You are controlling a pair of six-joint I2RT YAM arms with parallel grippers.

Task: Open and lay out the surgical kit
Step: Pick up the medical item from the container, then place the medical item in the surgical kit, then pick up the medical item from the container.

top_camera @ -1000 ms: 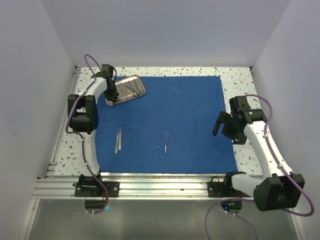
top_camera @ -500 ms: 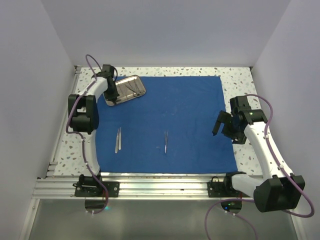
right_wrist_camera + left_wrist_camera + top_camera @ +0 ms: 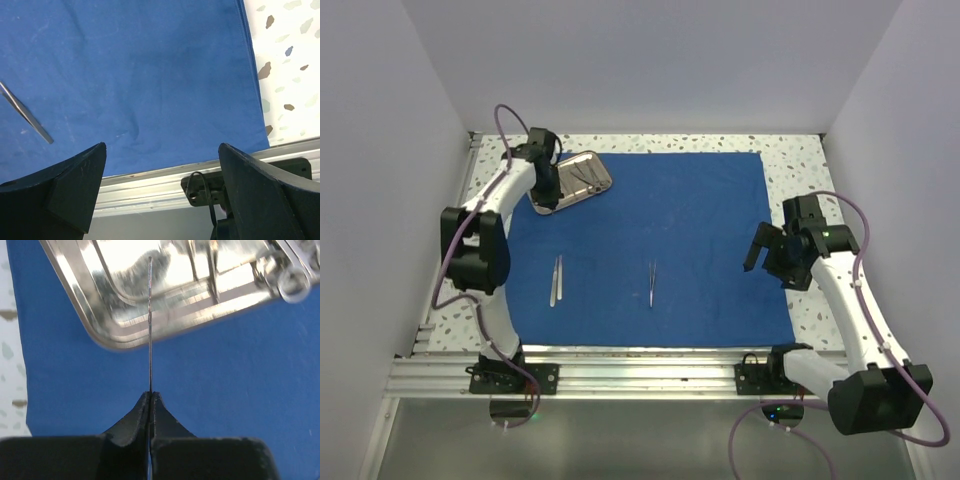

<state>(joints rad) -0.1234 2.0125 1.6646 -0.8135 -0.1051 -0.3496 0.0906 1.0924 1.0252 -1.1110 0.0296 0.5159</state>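
Tray: shiny rectangular steel tray [image 3: 82, 300] on the far-left corner of the royal-blue cloth sheet [image 3: 680, 230]; ring-handled scissors [image 3: 292, 282] inside.
My left jaws: pinched on a thin silver instrument [image 3: 150, 325], tip over the tray.
My right jaws: wide, empty.

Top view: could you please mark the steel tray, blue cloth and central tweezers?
Shiny rectangular steel tray [image 3: 582, 197]: top view, near rim.
Royal-blue cloth [image 3: 700, 220]: top view, bare middle.
Central silver tweezers [image 3: 652, 282]: top view, mid-shaft.

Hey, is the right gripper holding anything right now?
No, the right gripper is wide open above the blue cloth, with nothing in it.
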